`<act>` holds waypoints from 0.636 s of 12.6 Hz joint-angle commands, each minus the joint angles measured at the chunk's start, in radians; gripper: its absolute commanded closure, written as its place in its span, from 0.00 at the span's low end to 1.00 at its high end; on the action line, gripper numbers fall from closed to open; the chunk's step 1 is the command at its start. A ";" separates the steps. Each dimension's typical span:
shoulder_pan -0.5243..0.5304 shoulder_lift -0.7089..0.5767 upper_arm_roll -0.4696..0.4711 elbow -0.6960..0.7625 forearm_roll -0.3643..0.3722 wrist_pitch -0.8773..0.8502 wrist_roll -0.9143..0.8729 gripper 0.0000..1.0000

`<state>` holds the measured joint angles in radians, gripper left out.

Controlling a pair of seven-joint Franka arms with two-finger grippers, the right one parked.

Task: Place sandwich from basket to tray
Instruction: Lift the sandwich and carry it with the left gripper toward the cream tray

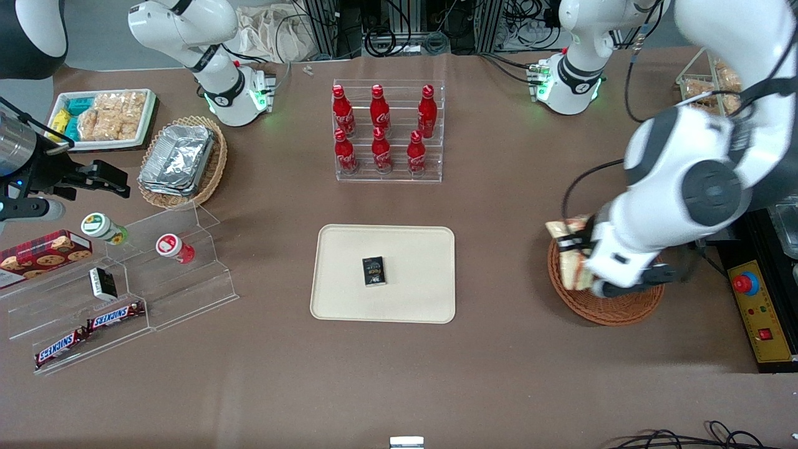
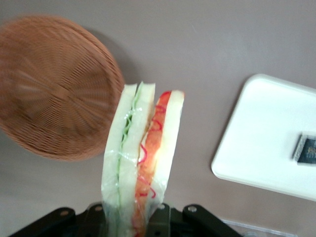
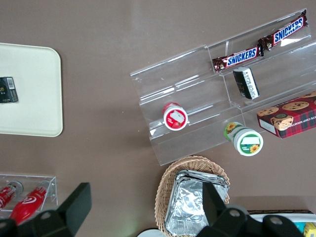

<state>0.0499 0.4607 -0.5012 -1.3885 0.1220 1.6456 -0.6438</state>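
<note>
White tray [image 1: 100, 144], parked arm's end of the desk [image 1: 399, 386]: pale snack packets plus blue and yellow packs. Beside it, tan wicker basket [image 1: 212, 171] holding stacked foil trays [image 1: 177, 159].

Nearer the front camera, clear acrylic stepped stand [image 1: 187, 293]: two bars marked SNICKERS [image 1: 87, 330] on the lowest step, small black-and-white pack [image 1: 103, 282] above them, red-capped cup [image 1: 174, 247] and green cup with sunflower label [image 1: 104, 228] on the upper steps. Red plaid cookie box [image 1: 43, 252] with chocolate-chip cookies pictured; its writing too small to read.

Mid-desk, clear rack [image 1: 388, 131] with six red Coca-Cola bottles [image 1: 380, 128], two rows of three. Nearer the camera than the rack, the cream tray [image 1: 336, 293], carrying one small black pack [image 1: 373, 271], label unreadable.

Working arm's end: reddish-brown basket [image 1: 617, 305], nothing visible in its bowl in the wrist view. The gripper [image 1: 583, 265] hangs over the basket's rim on the tray side. Jaws closed on the sandwich [image 2: 143, 163], gripping its lower end; wedge held upright, clear of the basket, wrap visible, green filling on one cut edge, orange-red on the other. Sandwich not on the tray.

Yellow control box with red button [image 1: 764, 312] at the desk edge, toward the working arm's end.
</note>
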 commanded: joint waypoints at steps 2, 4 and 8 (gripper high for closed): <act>-0.139 0.142 0.003 0.045 0.010 0.130 -0.083 1.00; -0.183 0.212 0.003 0.045 0.010 0.215 -0.088 1.00; -0.251 0.347 0.007 0.048 0.037 0.382 -0.089 1.00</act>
<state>-0.1708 0.7445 -0.4997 -1.3858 0.1317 1.9904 -0.7217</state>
